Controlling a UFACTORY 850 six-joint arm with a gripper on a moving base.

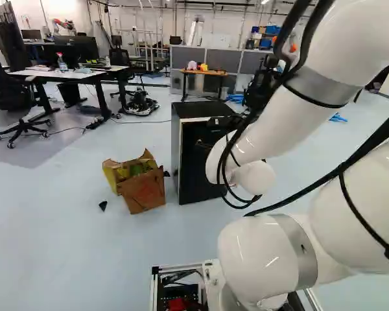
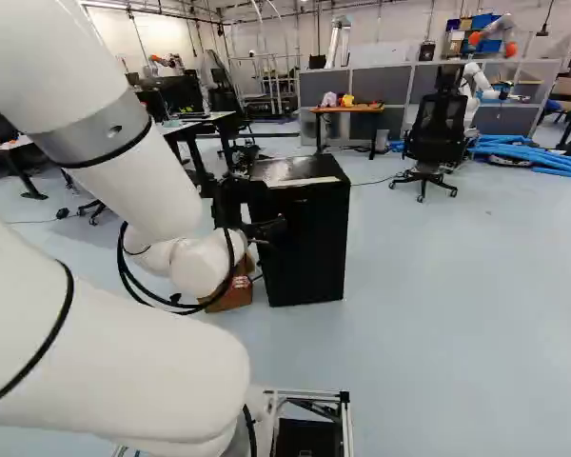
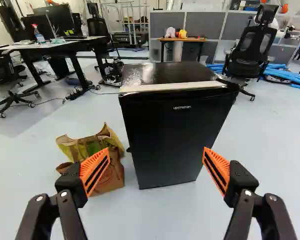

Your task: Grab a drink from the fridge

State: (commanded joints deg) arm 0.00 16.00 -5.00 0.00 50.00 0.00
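Observation:
In the right base view the black gripper (image 2: 269,228) shows in front of the small black fridge (image 2: 309,248), partly hidden by the arm. The wrist view shows the gripper (image 3: 156,156) open, its orange-padded fingers wide apart with nothing held between them. Ahead of it stands the fridge (image 3: 172,135), its door closed and facing the gripper. Whether the fingers touch the door cannot be told, but no grip on it shows. No drink is visible; the fridge's inside is hidden behind the door.
Brown paper bags (image 1: 142,188) stand on the floor close beside the fridge. Desks (image 1: 84,74) and office chairs stand farther off. An office chair (image 2: 438,133), blue tubes (image 2: 542,157) and another robot (image 2: 471,90) are beyond the fridge.

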